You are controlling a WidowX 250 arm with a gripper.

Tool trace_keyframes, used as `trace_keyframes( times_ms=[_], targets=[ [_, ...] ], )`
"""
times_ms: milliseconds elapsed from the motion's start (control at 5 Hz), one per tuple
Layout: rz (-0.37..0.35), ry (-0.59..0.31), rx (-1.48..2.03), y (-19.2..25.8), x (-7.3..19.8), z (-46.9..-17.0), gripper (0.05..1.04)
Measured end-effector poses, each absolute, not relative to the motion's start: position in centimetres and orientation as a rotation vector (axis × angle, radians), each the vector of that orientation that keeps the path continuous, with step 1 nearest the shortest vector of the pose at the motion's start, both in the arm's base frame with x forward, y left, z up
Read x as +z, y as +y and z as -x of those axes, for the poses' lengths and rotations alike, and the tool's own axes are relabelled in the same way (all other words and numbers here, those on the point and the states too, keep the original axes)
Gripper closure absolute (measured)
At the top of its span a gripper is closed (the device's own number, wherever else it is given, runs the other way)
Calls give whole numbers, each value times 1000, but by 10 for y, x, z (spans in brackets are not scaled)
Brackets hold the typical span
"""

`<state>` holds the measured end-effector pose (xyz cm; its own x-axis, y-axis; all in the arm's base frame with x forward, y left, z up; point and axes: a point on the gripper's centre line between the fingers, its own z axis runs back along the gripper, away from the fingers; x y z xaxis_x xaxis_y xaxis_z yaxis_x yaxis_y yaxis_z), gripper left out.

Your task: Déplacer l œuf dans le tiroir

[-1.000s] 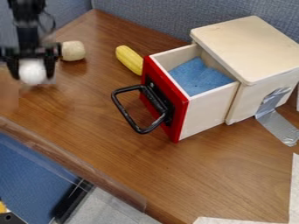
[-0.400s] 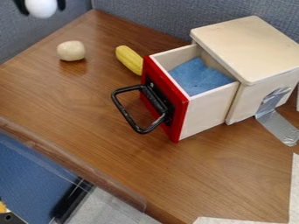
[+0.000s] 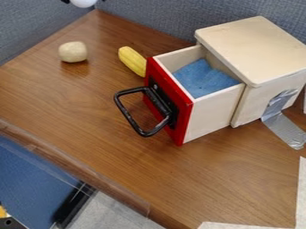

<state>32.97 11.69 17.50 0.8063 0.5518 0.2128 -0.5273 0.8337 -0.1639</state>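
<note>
At the top edge of the camera view, left of centre, the claw (image 3: pixel 83 1) is narrowed around the white egg (image 3: pixel 82 2), with 1 dark tip on each side of it. The egg is up in the air past the far corner of the wooden desk (image 3: pixel 215 183), in front of the blue-grey partition (image 3: pixel 143 18) — outside the drawer (image 3: pixel 210 114) and well apart from it. The drawer is pulled out of the pale wooden box (image 3: pixel 257 49), its red front (image 3: pixel 173 81) turned toward the lower left, and a black looped handle (image 3: pixel 126 112) juts out from that front. Inside the drawer lies a blue cloth (image 3: pixel 203 78). To the left of the drawer a yellow banana-like piece (image 3: pixel 131 59) lies on the desk; its nearer end meets the red front in the view, though I cannot tell whether the 2 touch. Farther left sits a rounded beige object (image 3: pixel 73 52), apart from the banana-like piece. Silver tape (image 3: pixel 286 129) runs from the side of the box down onto the desk, and white paper (image 3: pixel 302 192) lies at the lower right.
</note>
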Motion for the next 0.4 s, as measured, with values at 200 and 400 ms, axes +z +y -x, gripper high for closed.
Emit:
trace_keyframes(
  times_ms=[200, 400],
  targets=[
    [101, -259, 511, 81, 176, -335, 225],
    [99, -257, 463, 53, 174, -340, 225]
  ],
)
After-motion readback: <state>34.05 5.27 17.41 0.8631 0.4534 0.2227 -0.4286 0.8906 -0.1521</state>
